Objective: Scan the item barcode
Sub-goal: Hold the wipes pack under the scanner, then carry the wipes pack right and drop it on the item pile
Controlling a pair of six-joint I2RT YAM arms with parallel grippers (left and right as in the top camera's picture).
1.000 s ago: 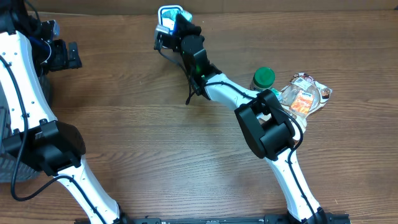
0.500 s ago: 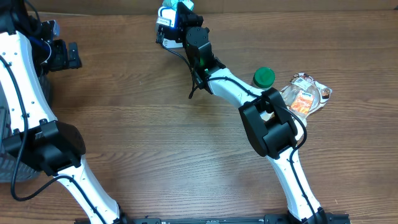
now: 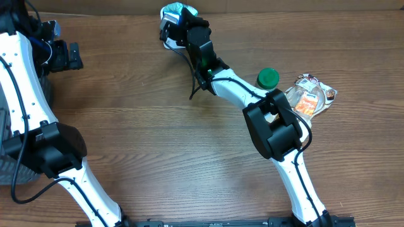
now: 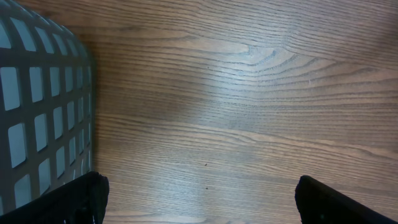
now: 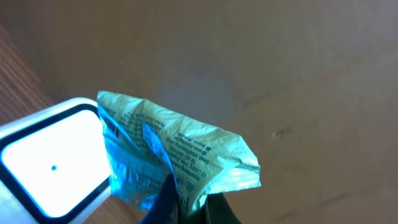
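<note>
My right gripper (image 3: pixel 184 21) is at the far edge of the table, shut on a crinkled blue-green packet (image 3: pixel 176 10). In the right wrist view the packet (image 5: pixel 180 152) sticks up from between my fingers (image 5: pixel 166 198). Its printed side and a barcode (image 5: pixel 111 127) lie next to the lit window of the white scanner (image 5: pixel 50 165). From overhead the scanner (image 3: pixel 165 29) is mostly hidden under the packet and the gripper. My left gripper (image 3: pixel 65 56) is far to the left, open and holding nothing, over bare wood (image 4: pixel 205 124).
A green-capped bottle (image 3: pixel 267 77) and a clear snack packet (image 3: pixel 310 96) lie to the right of my right arm. A grey mesh basket (image 4: pixel 34 106) stands by my left gripper at the table's left edge.
The right gripper has carried the packet a little further back and turned it over the scanner, which now hides most of the white frame. The left arm has not moved.
</note>
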